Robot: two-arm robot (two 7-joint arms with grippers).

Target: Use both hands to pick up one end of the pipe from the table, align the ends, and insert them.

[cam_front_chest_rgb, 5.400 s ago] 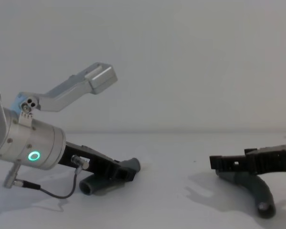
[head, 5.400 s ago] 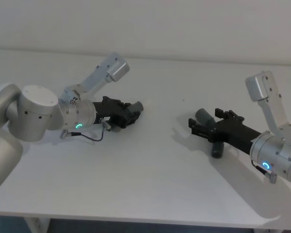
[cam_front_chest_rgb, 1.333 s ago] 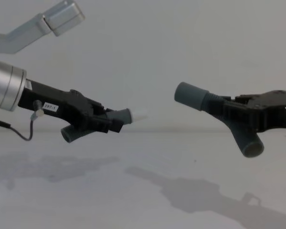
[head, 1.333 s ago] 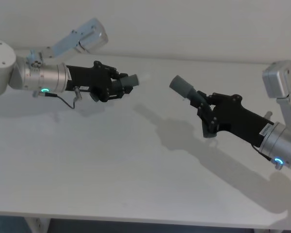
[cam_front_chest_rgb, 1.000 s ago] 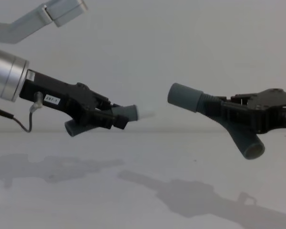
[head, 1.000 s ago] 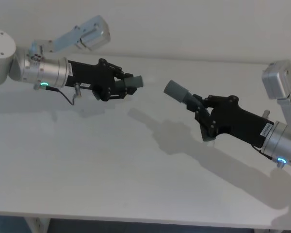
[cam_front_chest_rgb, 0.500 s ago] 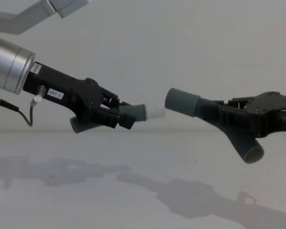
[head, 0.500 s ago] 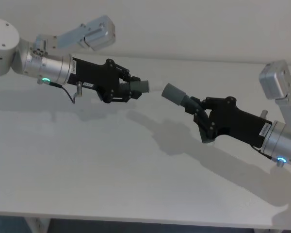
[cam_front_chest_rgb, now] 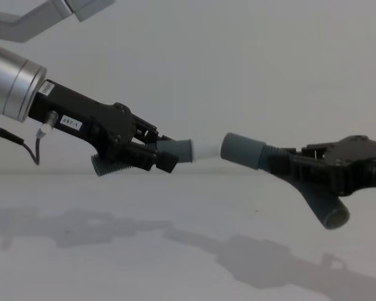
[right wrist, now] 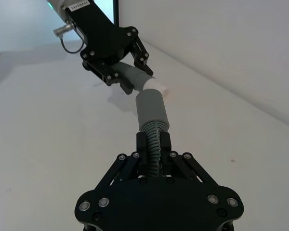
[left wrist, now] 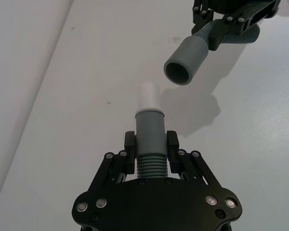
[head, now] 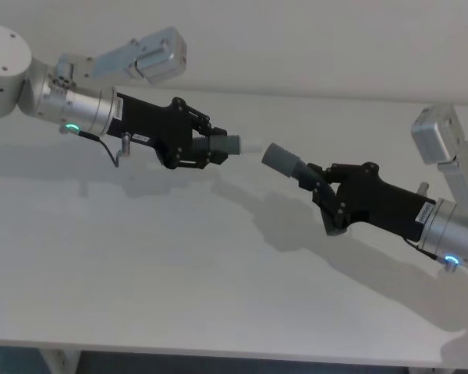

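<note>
Both pipe halves are off the table (head: pixel 179 257), so the pickup is done; insertion is left. My left gripper (head: pixel 207 146) clamps one ribbed elbow tube (left wrist: pixel 149 144), its white spigot tip (left wrist: pixel 149 95) pointing toward 3 o'clock in the head view. My right gripper (head: pixel 321 195) grips the other tube, its grey sleeve mouth (left wrist: pixel 179 73) just beside the tip, not yet over it. I judge alignment slightly off. Nothing stands between them.

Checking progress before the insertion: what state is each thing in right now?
Left tool: shut on left pipe, held in the air.
Right tool: shut on right pipe, held in the air.
Left pipe: white tip facing the sleeve, not inserted.
Right pipe: sleeve open, facing the tip.
Table: bare.
</note>
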